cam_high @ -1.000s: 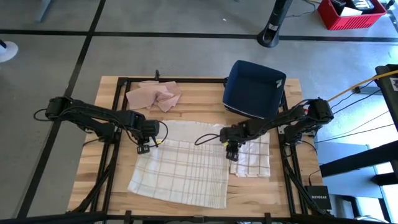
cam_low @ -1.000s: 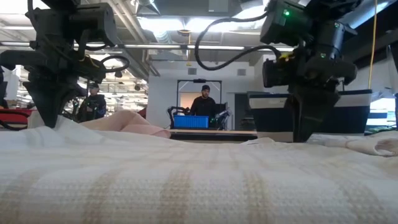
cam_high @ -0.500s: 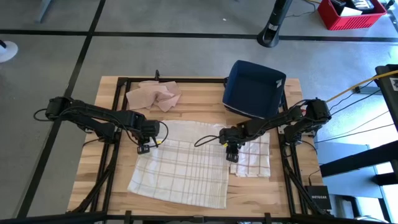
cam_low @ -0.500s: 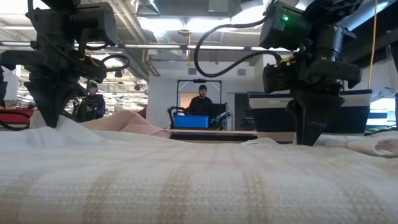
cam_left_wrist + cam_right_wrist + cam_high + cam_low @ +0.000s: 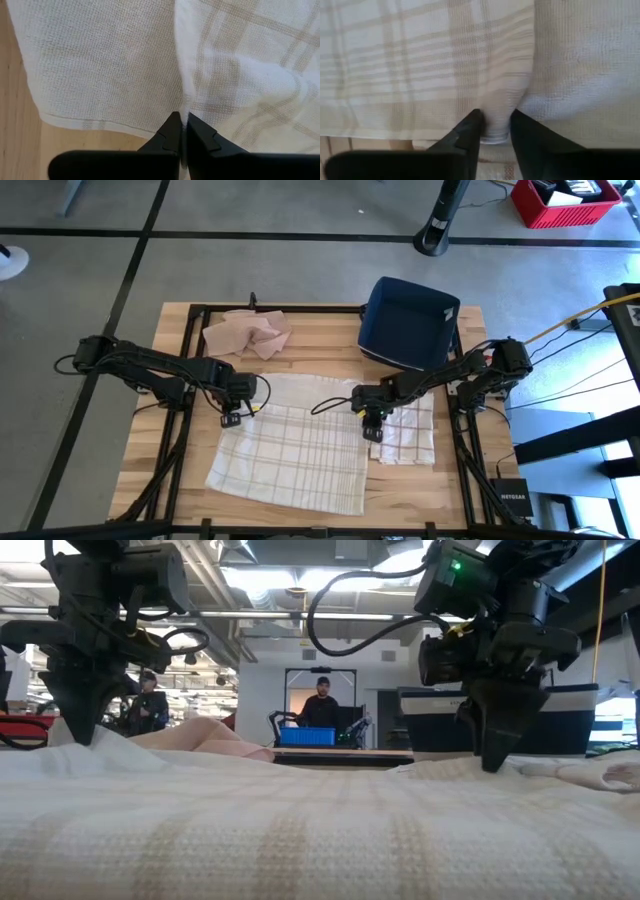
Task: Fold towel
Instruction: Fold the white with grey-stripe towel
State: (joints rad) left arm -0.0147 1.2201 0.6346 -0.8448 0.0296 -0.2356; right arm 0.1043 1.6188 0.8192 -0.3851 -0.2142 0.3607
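A white towel with beige checks lies spread flat on the wooden table. My left gripper points down at the towel's left edge and is shut on the cloth. My right gripper slants down at the towel's right edge, its fingers closing on a pinch of cloth. In the low view the left gripper and the right gripper both stand with their tips in the towel. My left gripper pinches a raised ridge of the towel between its two fingers, close to the left edge, from above. One layer or several, I cannot tell. The towel around it lies on the table. My right gripper is closing on a bulge of the towel between its two fingers at the right edge, slanting down from the table's right. The cloth bunches between the fingers. The rest of the towel lies on the table.
A second checked cloth lies by the right gripper. A crumpled pink cloth sits at the far left and a dark blue bin at the far right. People stand in the room beyond the table.
My right gripper has been closing its fingers on the towel's right edge and moved a little sideways. The left gripper and the towel have stayed where they were.
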